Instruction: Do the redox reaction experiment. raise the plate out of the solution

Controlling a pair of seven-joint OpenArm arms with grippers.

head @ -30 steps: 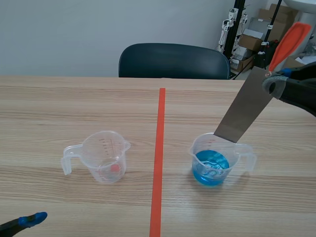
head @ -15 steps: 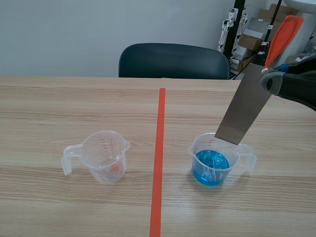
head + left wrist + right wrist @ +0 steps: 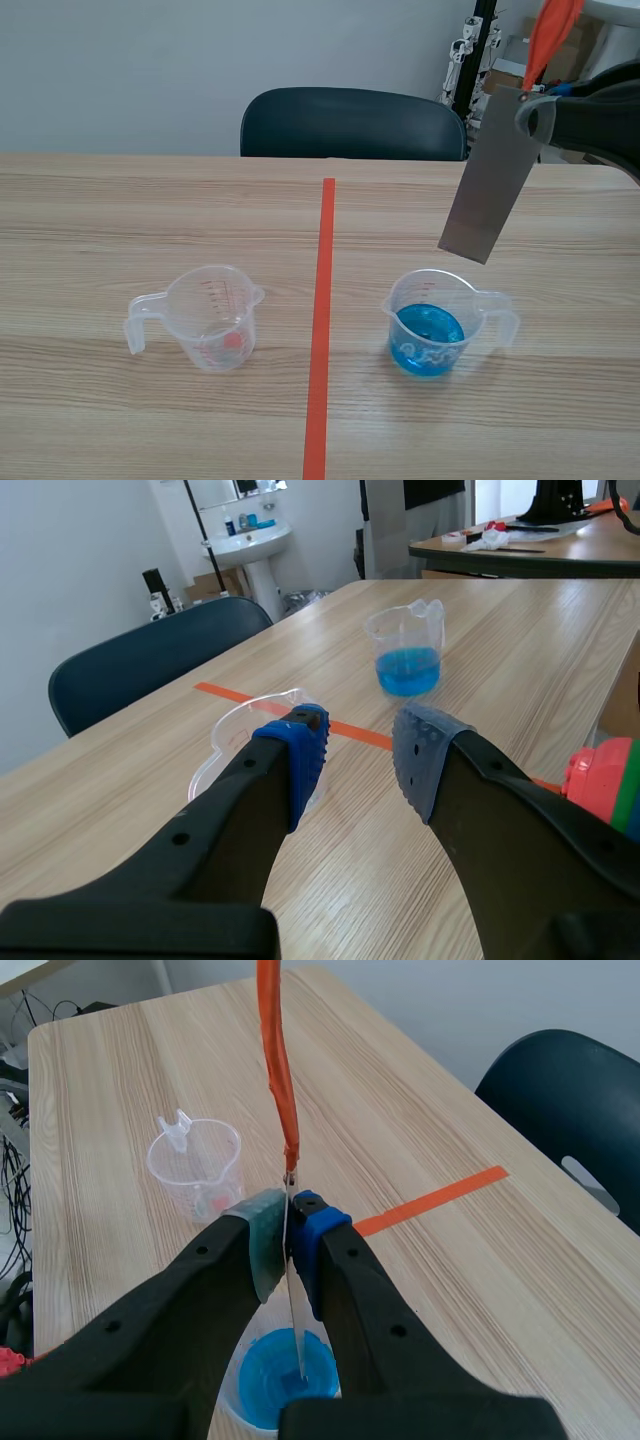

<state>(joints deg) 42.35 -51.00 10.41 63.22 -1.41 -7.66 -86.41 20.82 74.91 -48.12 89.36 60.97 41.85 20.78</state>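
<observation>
Right gripper [image 3: 288,1235] is pinching the orange-handled metal plate [image 3: 487,180], which is hanging tilted, clear above the measuring cup of blue solution [image 3: 432,322]. Left gripper [image 3: 360,760] is closing its fingers, the clear measuring cup [image 3: 212,318] just ahead of it.

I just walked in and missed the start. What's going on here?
The right gripper is shut on a metal plate with an orange handle, holding it in the air above the cup of blue liquid, clear of it. The left gripper is closing, with a second clear cup ahead of it.
</observation>
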